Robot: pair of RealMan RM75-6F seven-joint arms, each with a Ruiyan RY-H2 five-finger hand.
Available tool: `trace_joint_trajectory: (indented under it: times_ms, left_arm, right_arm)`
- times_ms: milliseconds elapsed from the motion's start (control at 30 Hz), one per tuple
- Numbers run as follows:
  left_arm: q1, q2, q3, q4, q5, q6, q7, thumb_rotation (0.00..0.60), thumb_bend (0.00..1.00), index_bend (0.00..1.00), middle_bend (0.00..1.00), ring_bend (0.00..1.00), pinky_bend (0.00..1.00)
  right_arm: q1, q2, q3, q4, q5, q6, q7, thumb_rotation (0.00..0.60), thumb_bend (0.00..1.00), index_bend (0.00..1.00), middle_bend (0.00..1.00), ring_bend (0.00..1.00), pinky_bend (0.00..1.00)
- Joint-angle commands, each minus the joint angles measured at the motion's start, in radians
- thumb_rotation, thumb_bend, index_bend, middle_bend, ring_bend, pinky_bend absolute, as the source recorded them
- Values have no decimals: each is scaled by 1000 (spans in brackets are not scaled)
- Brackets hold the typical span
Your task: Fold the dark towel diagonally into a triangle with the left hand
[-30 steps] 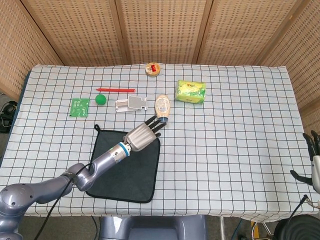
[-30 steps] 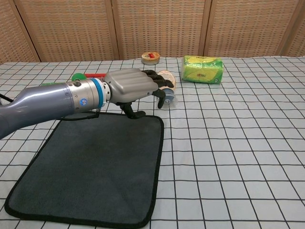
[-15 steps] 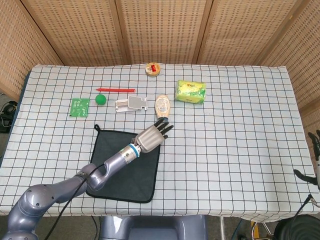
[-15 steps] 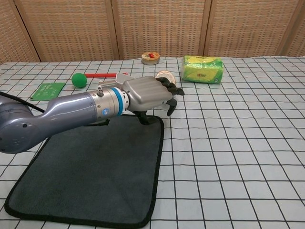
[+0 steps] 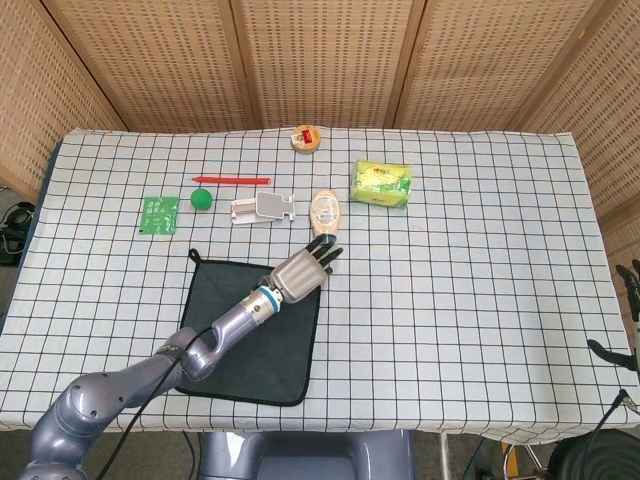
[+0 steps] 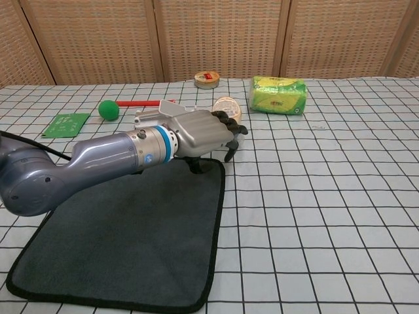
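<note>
The dark towel (image 5: 270,350) (image 6: 137,242) lies flat and unfolded on the checked tablecloth, front left of the table. My left hand (image 5: 301,270) (image 6: 203,131) hovers low over the towel's far right corner, palm down, fingers apart and slightly curled, the thumb pointing down close to the corner. It holds nothing; whether the thumb touches the cloth is unclear. Of my right hand (image 5: 628,320), only a few fingers show at the right edge of the head view, off the table.
Beyond the hand lie a beige bottle (image 5: 325,212), a white clip-like part (image 5: 262,207), a green ball (image 5: 201,199), a red stick (image 5: 232,180), a green circuit board (image 5: 158,214), a yellow-green packet (image 5: 382,183) and a small round tin (image 5: 305,137).
The left hand moved right and toward the towel's far right corner, then drew back slightly and curled its fingers a little. The right hand barely moved at the frame edge. The towel has not moved.
</note>
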Motion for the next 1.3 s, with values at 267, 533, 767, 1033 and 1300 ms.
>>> trace_joint_trajectory:
  times_ms: [267,533,767,1033,1300]
  left_arm:
    - [-8,-27,12,33,-7,12,-8,600,471,382,0,0,0]
    - [-12,-41,19,44,-13,18,2,600,472,530,0,0,0]
    - [-5,-31,19,30,-21,34,9,600,473,563,0,0,0]
    - [19,3,22,-27,-23,77,7,600,500,576,0,0,0]
    - [120,93,9,-224,-81,173,87,600,506,574,0,0,0]
  right_arm:
    - [2,6,-2,-1,1,-10,10,600,0,38,0,0,0]
    - [1,9,-1,1,3,-9,20,600,0,41,0,0,0]
    - [0,10,-1,1,0,-8,26,600,0,41,0,0,0]
    - [-2,13,-2,-4,-5,-3,28,600,0,41,0,0,0]
    - [-5,16,-6,-12,-20,8,28,600,0,43,0,0,0]
